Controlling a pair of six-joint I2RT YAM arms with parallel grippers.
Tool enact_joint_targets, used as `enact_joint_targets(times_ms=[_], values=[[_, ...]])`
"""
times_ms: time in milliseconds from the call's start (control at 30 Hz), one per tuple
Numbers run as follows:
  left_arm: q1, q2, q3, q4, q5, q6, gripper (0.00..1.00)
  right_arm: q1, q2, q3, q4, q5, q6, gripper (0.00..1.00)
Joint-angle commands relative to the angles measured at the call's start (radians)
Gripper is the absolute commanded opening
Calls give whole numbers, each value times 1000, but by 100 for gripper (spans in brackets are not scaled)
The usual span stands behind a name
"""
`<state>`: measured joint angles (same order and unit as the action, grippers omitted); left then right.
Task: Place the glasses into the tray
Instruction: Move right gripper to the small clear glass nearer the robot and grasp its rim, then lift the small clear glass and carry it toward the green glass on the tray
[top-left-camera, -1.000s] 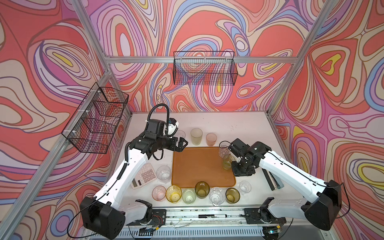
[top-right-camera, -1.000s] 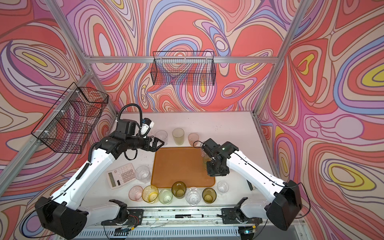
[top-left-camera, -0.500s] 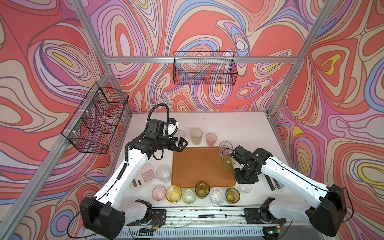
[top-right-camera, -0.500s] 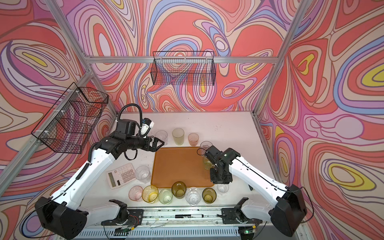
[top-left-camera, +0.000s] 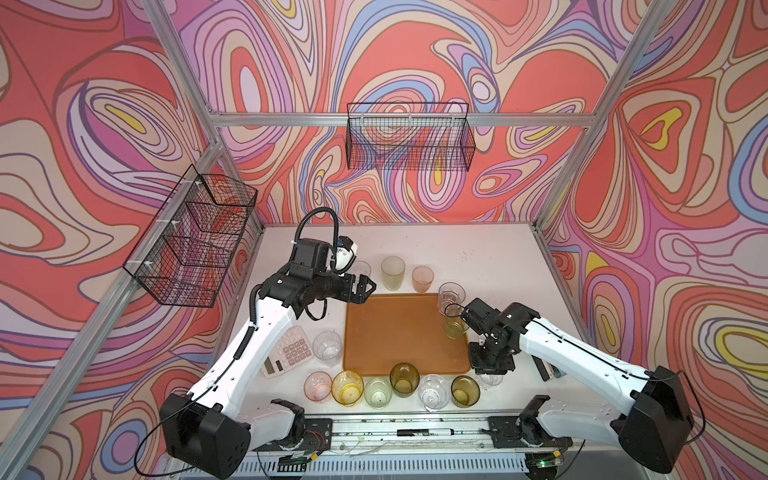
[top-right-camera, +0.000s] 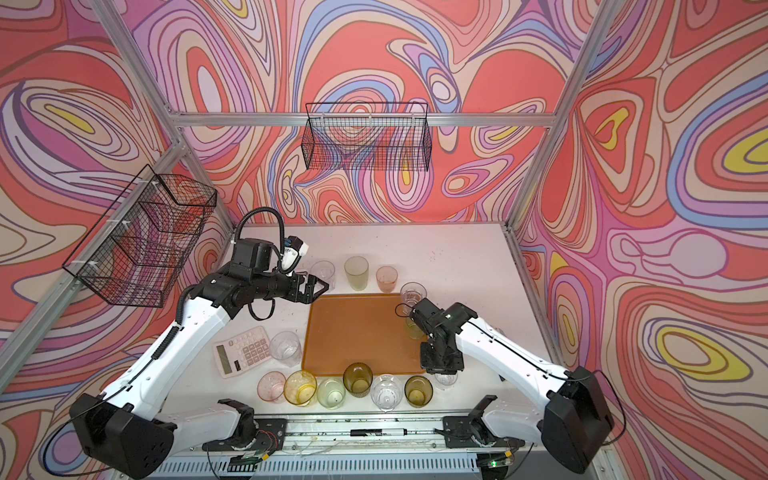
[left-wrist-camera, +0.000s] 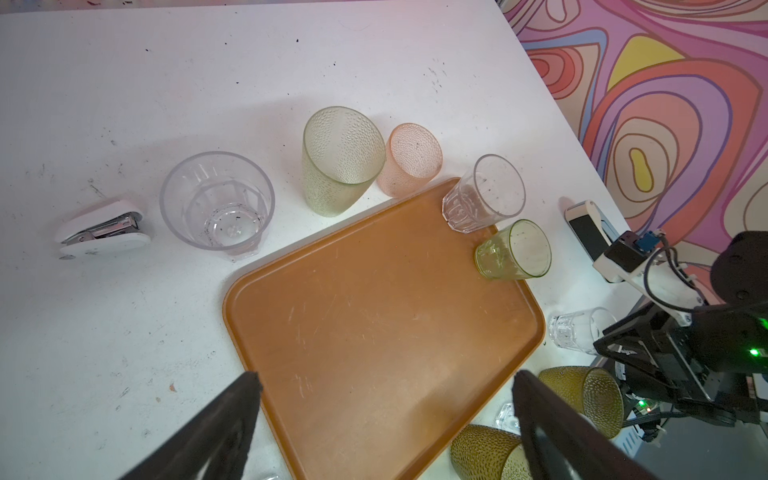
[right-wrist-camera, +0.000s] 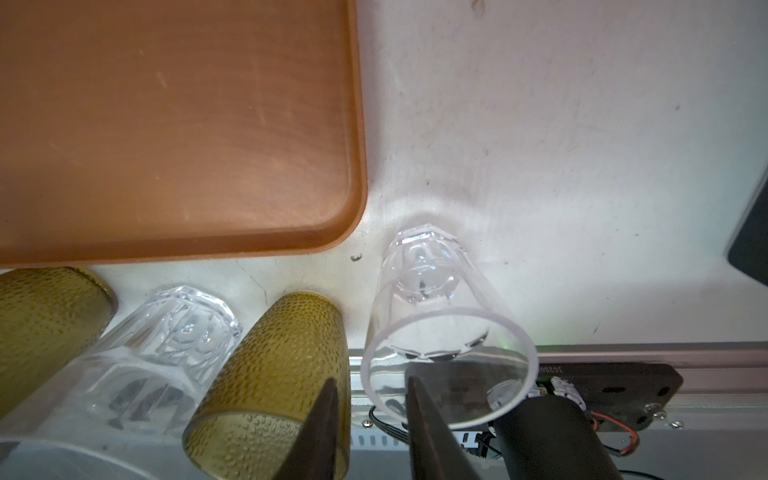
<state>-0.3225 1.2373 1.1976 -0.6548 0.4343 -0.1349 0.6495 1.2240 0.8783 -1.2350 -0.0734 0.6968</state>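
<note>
orange-brown tray (top-left-camera: 399, 328) lies mostly bare on the white surface (top-left-camera: 478, 257), with a clear glass (left-wrist-camera: 482, 195) and a green glass (left-wrist-camera: 513, 249) upright at its far right edge. more glasses (top-left-camera: 404, 376) line its near rim. the right wrist view shows the right end effector (right-wrist-camera: 370, 374), narrowly parted, straddling the rim of a small clear tumbler (right-wrist-camera: 440, 316) that stands mouth-up just off the near right corner. left end effector (left-wrist-camera: 386, 376) hovers wide open by the far left corner.

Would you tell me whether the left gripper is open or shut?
Open: the left gripper shows both fingers wide apart, holding nothing.
</note>
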Motion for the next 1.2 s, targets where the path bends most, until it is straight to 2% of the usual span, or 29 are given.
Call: enact_joint_targets(times_ms=[0,1000,1167], values=[[-1,-9,-4,3,14,1,97,7,-6,-17,26,-6,12,28],[0,-9,-4,1,15,3,97,7,31,-41,27,38,-5,15],[-1,-7,-4,3,15,1,97,7,35,-36,32,39,-7,10]])
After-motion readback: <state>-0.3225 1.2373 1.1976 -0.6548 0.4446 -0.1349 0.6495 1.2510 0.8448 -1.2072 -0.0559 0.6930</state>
